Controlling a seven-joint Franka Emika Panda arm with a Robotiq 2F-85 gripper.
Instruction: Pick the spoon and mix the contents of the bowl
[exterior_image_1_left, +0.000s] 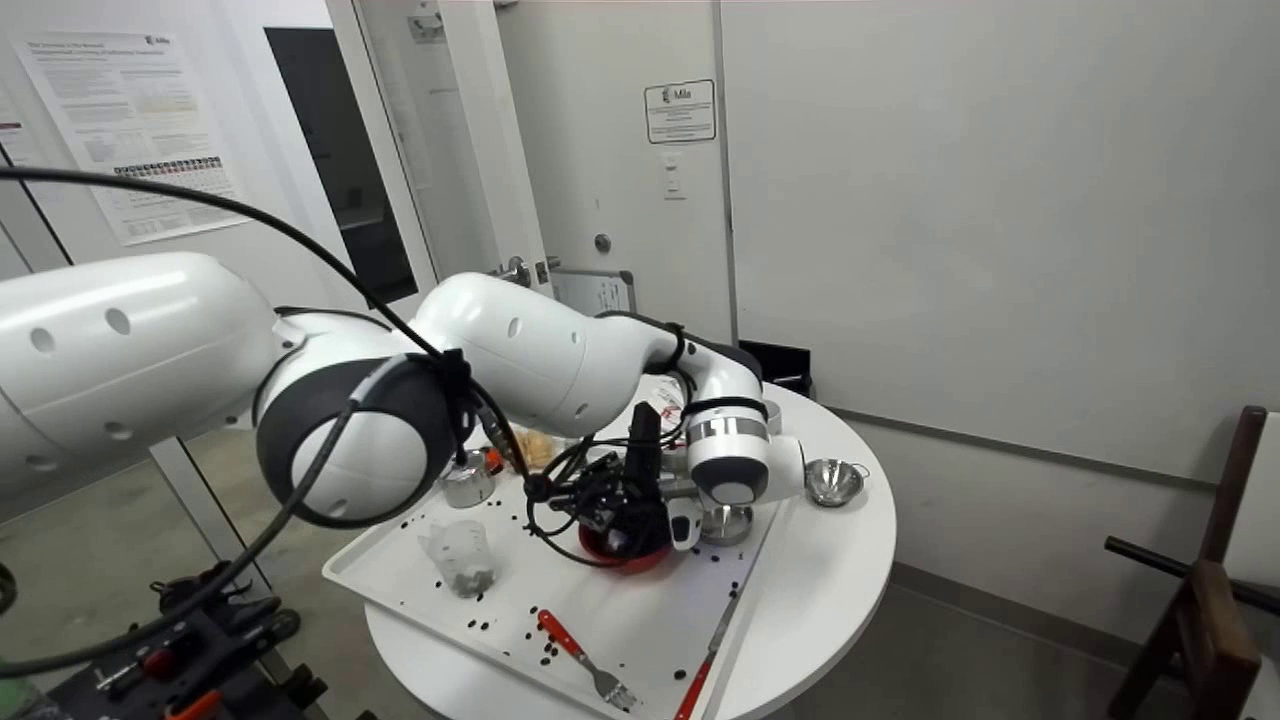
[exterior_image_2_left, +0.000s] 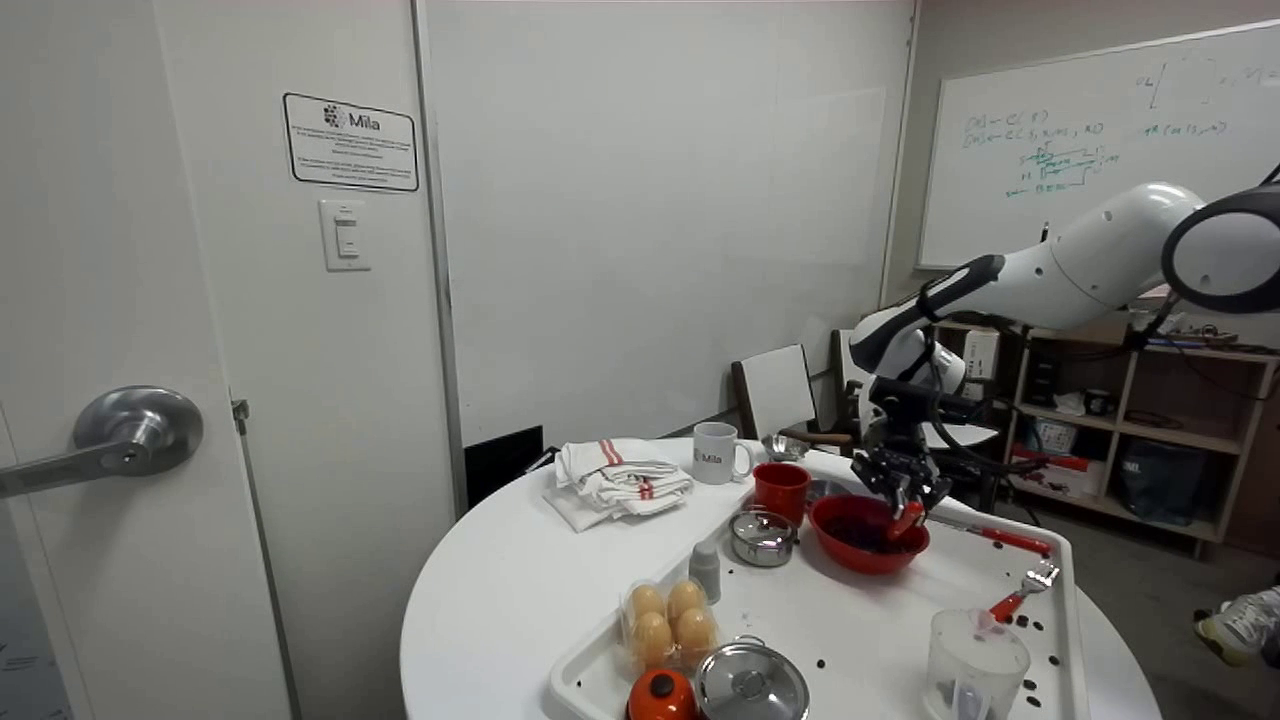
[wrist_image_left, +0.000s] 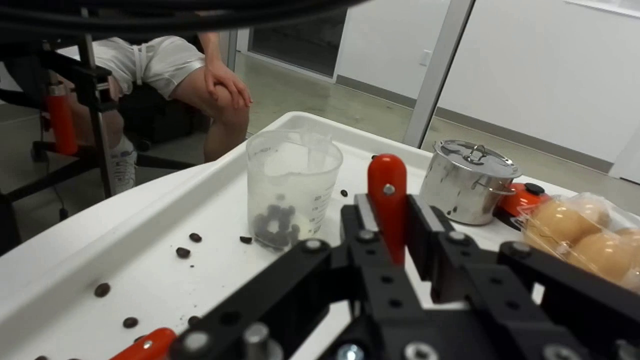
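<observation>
Wrist view, right of centre: the black two-fingered gripper (wrist_image_left: 391, 215) grasps a red-handled spoon (wrist_image_left: 387, 175), its head hidden from inspection. Lower right of the frame in an exterior view, the wide, round red bowl (exterior_image_2_left: 850, 558) with dark contents (exterior_image_2_left: 848, 530) stands on the white tray (exterior_image_2_left: 860, 630), under the gripper.

There are 4 eggs (exterior_image_2_left: 692, 632), 2 steel pots (exterior_image_2_left: 752, 690), 2 steel bowls (exterior_image_1_left: 835, 482) and 1 each of red bowl (exterior_image_2_left: 856, 562), spoon (wrist_image_left: 387, 200), fork (exterior_image_1_left: 584, 657), knife (exterior_image_1_left: 713, 645), measuring cup (wrist_image_left: 277, 192), mug (exterior_image_2_left: 713, 456), red cup (exterior_image_2_left: 782, 490), tray (exterior_image_1_left: 520, 572), tabletop (exterior_image_2_left: 480, 610).
</observation>
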